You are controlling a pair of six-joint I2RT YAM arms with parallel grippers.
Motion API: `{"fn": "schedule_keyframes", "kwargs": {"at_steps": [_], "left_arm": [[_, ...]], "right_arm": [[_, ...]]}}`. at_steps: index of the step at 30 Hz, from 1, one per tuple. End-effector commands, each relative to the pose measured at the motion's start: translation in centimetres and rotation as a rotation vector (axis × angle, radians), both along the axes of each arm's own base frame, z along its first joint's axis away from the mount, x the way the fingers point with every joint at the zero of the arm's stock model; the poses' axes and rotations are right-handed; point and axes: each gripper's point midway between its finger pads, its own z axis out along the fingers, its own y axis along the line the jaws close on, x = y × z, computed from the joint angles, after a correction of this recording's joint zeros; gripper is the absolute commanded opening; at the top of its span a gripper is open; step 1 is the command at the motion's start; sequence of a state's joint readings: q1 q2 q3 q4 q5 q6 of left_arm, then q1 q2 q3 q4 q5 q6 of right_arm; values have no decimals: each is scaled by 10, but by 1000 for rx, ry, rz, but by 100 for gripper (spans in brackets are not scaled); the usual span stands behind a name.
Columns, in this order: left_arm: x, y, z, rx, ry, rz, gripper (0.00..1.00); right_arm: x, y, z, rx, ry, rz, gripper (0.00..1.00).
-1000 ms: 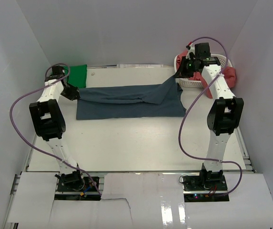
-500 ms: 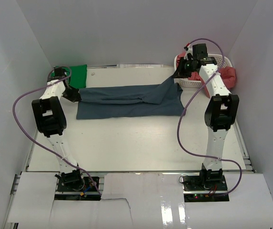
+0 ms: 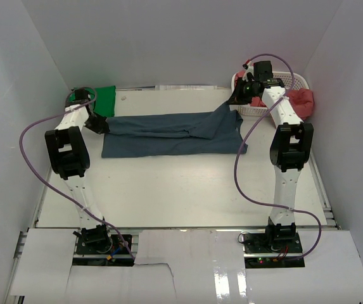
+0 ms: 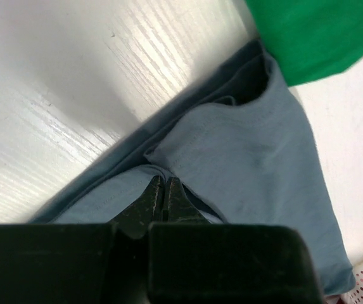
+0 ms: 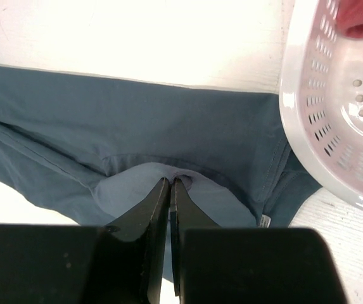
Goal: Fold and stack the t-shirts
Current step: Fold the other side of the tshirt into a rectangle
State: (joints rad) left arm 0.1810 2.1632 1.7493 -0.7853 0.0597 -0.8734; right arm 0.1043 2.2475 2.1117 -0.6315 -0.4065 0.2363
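On the table, the slate blue t-shirt lies stretched between the white basket (salmon red t-shirts in it) and the green t-shirt. The left gripper and the right gripper each pinch one end of the cloth, jaws closed.

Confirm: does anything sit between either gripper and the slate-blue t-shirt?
Nothing visible does. The left gripper and right gripper are each shut on the slate-blue t-shirt, at opposite ends. The green t-shirt lies beside the left end and the white perforated basket beside the right, neither in between.
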Motion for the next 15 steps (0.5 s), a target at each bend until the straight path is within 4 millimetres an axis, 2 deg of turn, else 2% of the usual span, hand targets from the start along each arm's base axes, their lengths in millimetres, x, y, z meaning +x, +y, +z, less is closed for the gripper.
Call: {"fn": "schedule_keyframes", "kwargs": {"at_steps": [1,9,12,13,15], "left_arm": [[9,4,11,24,-31,11,0],[8,7,5,34,-21,13,0],[14,8,8,33,-35,29,2],[16,7,10,29,-43,30,5],[23,6,12,25,-70,-7,16]], "right_arm": [[17,1,10,32,-65,0,9],[25,3,0,40,-89,-1,11],[31,3,2,44,-115,-4,22],[32,3,4,45,-124,-7,32],[37,1,8,45,-141,-22,39]]}}
